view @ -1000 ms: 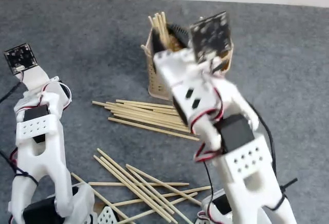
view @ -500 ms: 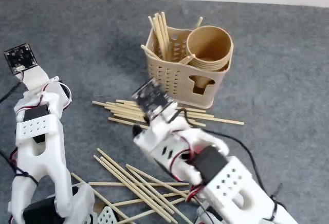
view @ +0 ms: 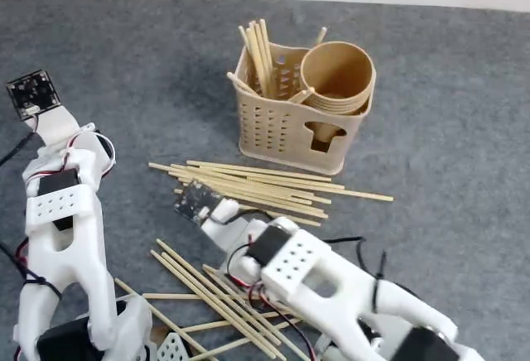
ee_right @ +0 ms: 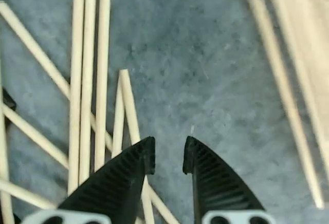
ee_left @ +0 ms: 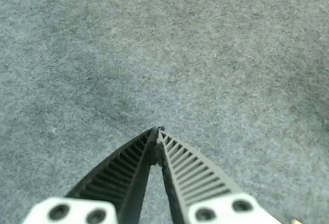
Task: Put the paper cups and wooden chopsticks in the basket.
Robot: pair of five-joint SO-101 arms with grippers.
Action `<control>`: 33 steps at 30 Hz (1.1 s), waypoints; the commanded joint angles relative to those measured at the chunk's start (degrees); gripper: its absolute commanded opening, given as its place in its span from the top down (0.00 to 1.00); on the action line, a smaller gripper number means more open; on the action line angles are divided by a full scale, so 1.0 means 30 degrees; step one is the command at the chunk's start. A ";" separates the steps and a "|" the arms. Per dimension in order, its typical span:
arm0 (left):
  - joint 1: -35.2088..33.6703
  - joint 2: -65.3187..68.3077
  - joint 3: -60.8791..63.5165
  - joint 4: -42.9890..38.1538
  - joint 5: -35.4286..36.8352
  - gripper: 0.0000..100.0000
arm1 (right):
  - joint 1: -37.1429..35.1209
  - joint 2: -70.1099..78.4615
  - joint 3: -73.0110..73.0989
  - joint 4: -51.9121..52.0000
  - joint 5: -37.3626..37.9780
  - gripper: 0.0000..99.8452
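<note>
The beige basket stands at the back of the table. It holds stacked paper cups and a bundle of upright wooden chopsticks. More chopsticks lie in a row in front of the basket, and another loose pile lies nearer the front edge. My right arm is low between these two piles. My right gripper is open a little with nothing in it, just above the carpet beside two chopsticks. My left gripper is shut over bare carpet, holding nothing.
The left arm stands folded at the left side of the grey carpet. Bare carpet lies to the right of the basket and at the far left. A light wall strip runs along the back edge.
My right arm has pulled back from over the basket and dropped down to the carpet between the two chopstick piles, uncovering the cups. The left arm has not moved.
</note>
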 commanded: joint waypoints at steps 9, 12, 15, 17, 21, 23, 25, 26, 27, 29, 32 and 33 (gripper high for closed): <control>-0.0103 -0.0513 -0.0103 -0.0352 0.0059 0.99 | -0.0337 0.2037 -0.0132 -0.1626 0.0381 0.89; -0.0103 -0.0513 -0.0103 -0.0352 0.0059 0.99 | -0.0835 0.2037 -0.0073 -0.1597 0.0381 0.89; -0.0103 -0.0513 -0.0103 -0.0352 0.0059 0.99 | -0.1685 0.2037 -0.0073 -0.1597 0.0381 0.89; -0.0103 -0.0513 -0.0103 -0.0352 0.0059 0.99 | -0.1861 0.2037 -0.0073 -0.1656 0.0381 0.89; -0.0103 -0.0513 -0.0103 -0.0352 0.0059 0.99 | -0.1919 0.2212 -0.0073 -0.1685 0.0352 0.89; -0.0132 -0.0513 -0.0103 -0.0352 0.0059 0.99 | -0.1919 0.2037 -0.0073 -0.1685 0.0352 0.89; -0.0132 -0.0513 -0.0103 -0.0352 0.0059 0.99 | -0.1861 0.2007 -0.0132 -0.1538 0.0352 0.89; -0.0132 -0.0513 -0.0103 -0.0352 0.0059 0.99 | -0.1861 0.2007 -0.0132 -0.1538 0.0352 0.89; -0.0132 -0.0513 -0.0103 -0.0352 0.0059 0.99 | -0.1861 0.2007 -0.0132 -0.1538 0.0352 0.89; -0.0132 -0.0513 -0.0103 -0.0352 0.0059 0.99 | -0.1919 0.2007 -0.0132 -0.1538 0.0352 0.89; -0.0132 -0.0513 -0.0103 -0.0352 0.0059 0.99 | -0.1949 0.2007 -0.0132 -0.1538 0.0352 0.89; -0.0132 -0.0513 -0.0103 -0.0352 0.0059 0.99 | -0.1919 0.1919 -0.0132 -0.1538 0.0352 0.89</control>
